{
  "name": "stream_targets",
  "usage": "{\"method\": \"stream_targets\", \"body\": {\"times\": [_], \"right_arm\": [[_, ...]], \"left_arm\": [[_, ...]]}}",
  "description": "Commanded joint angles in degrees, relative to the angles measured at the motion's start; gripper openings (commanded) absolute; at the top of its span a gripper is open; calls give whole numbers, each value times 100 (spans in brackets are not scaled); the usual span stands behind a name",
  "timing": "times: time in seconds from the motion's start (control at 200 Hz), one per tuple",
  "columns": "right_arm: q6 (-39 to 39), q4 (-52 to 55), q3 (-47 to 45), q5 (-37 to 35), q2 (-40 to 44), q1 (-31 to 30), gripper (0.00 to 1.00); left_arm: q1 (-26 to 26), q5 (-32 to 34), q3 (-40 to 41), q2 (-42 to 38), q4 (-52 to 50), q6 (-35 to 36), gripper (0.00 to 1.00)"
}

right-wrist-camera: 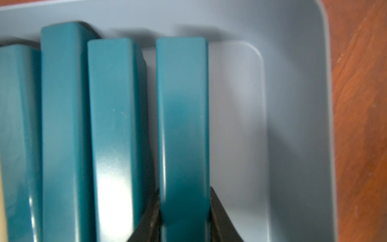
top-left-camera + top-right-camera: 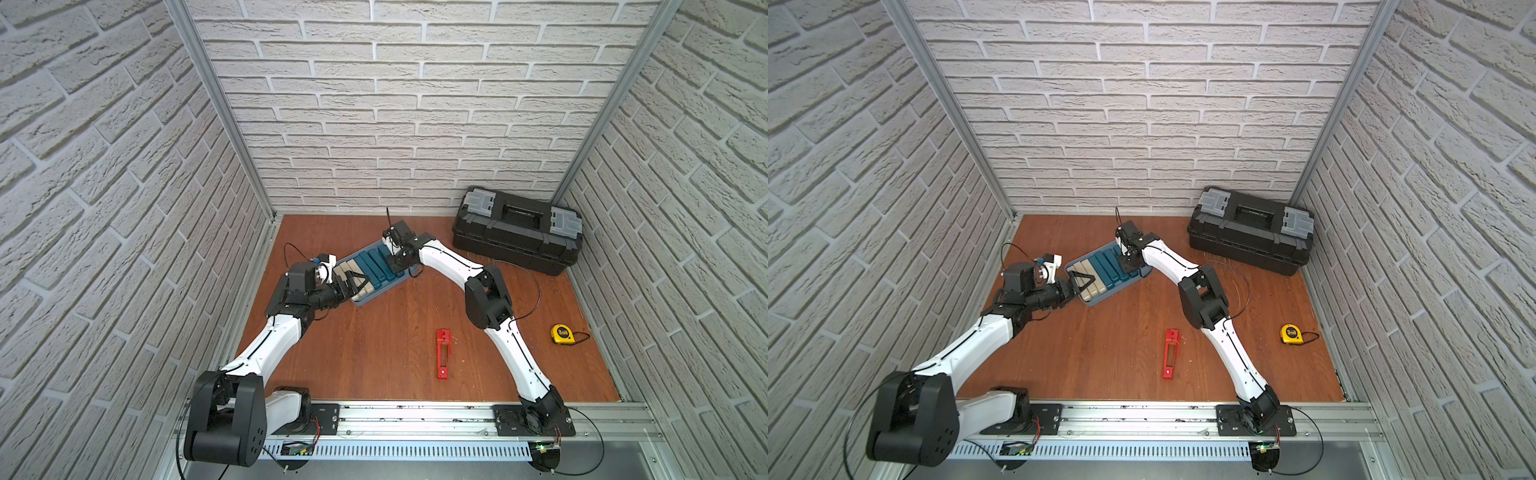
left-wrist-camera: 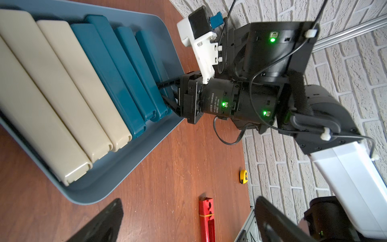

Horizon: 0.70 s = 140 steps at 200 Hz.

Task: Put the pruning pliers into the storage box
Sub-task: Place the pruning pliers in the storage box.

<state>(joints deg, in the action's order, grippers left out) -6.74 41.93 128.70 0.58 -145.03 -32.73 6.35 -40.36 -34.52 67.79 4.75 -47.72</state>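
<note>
Brick-patterned walls on three sides, brown wooden surface [image 2: 374, 332] below. Black toolbox [image 2: 515, 237] in the far right corner, shut, no part of the job. Low and stretched forward, left arm [image 2: 266, 345], wrist nearly level, ending at the beige side of the box [image 1: 293, 104]. Bent at the elbow and reaching in over the teal side, right arm [image 2: 515, 353], wrist pitched down. Packed side by side in the box: three beige pliers [image 3: 52, 83], then four teal pliers [image 3: 117, 73]. Look rigid, smooth and glossy, probably light. Likely to slip under a weak pinch, so best taken across the narrow width, near mid-length. Not yet in, alone on the open surface well apart from the box: red pliers [image 2: 443, 354], thinner, slotted, lying flat. Judged stiff and light too, but low, so calls for fingertips right down at the wood. Yellow tape [image 2: 562, 334] near the right wall. Spread wide and empty, left claw [image 2: 358, 284], above the beige pieces. Closed around the outermost teal bar [image 1: 182, 104], right claw [image 1: 184, 194], fingers flush to both its sides, bar down among the others.
</note>
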Motion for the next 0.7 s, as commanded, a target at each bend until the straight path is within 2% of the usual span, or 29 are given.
{"method": "stream_targets", "body": {"times": [0.0,0.21,0.695], "right_arm": [[90,12,183,163,6,4,38],[94,-14,145,267,114,4,47],[141,-287,-87,100,567,21,46]], "left_arm": [[-55,-88,-28,17,281,18,98],[-55,-73,32,41,316,44,98],[-55,-84,121,105,440,1,98]]}}
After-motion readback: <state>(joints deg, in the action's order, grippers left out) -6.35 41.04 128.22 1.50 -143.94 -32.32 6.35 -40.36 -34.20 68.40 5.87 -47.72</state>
